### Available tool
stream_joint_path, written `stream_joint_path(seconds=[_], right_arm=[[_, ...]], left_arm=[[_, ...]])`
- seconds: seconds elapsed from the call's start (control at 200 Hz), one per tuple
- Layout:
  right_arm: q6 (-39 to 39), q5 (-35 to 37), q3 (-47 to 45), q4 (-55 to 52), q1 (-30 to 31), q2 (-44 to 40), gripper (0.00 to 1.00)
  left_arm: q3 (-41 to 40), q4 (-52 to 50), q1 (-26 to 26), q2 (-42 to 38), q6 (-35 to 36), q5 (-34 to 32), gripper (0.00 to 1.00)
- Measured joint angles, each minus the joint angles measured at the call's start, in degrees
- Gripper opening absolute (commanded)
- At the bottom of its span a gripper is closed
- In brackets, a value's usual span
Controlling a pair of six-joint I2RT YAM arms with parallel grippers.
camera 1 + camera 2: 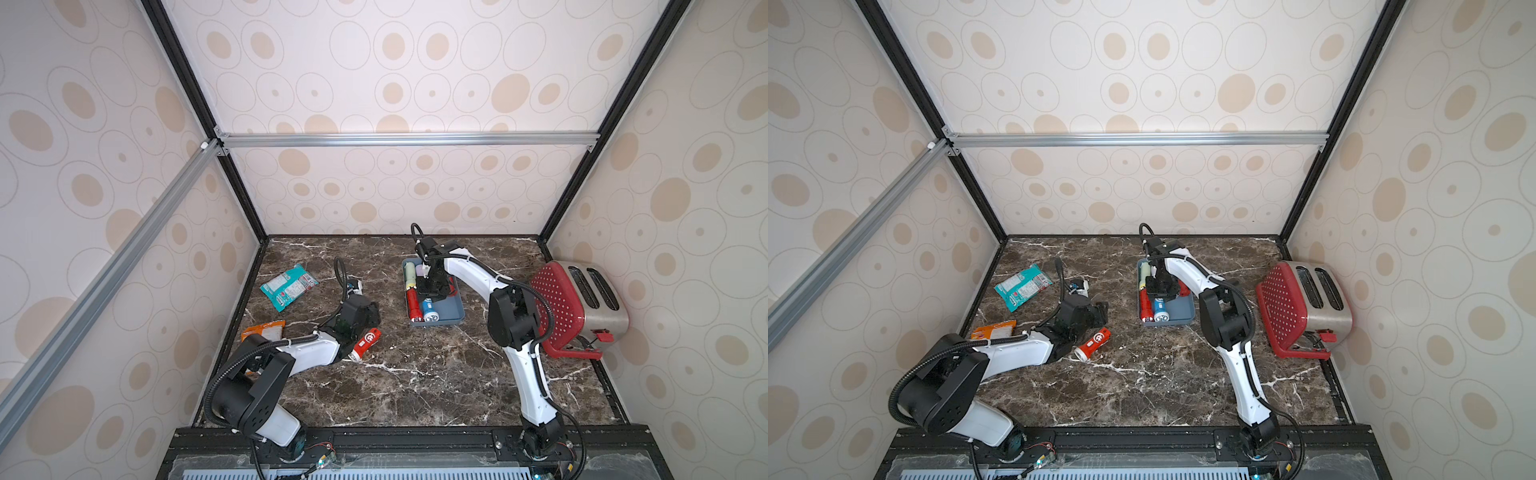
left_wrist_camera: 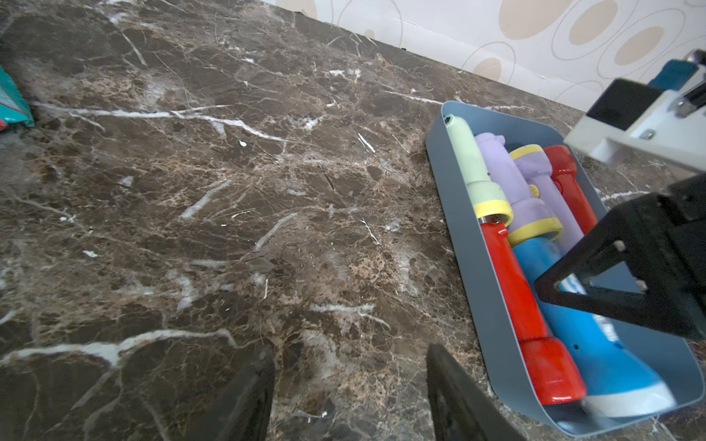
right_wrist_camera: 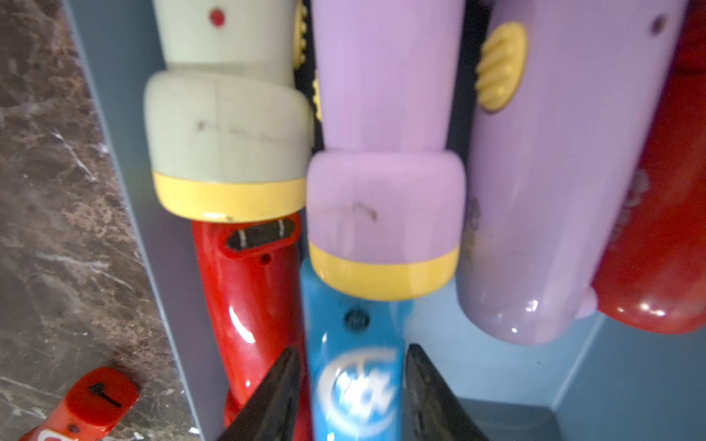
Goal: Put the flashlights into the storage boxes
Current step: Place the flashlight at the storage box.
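The blue-grey storage box lies right of the table's centre. Side by side in it are a pale green flashlight, two lilac ones and a red one, with a second red one and a blue one nearer the front. My right gripper hangs over the box, jaws a little apart on either side of the blurred blue flashlight. Another red flashlight lies on the marble beside my left arm. My left gripper is open over bare marble.
A red dotted toaster stands against the right wall. A teal snack packet lies at the back left. An orange packet sits near the left edge, partly under the left arm. The right arm overhangs the box.
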Motion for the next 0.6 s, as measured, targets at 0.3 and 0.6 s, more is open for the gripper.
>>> stream_joint_path(seconds=[0.3,0.6], right_arm=[[0.2,-2.1,-9.1,1.5,0.0,-5.4,0.55],[-0.3,1.5,-26.1,4.9,0.0,-26.8,0.55]], left_arm=[[0.0,0.0,0.0,0.3,0.0,0.5,0.63],[0.3,-1.2,0.0,0.3,0.7,0.1,0.63]])
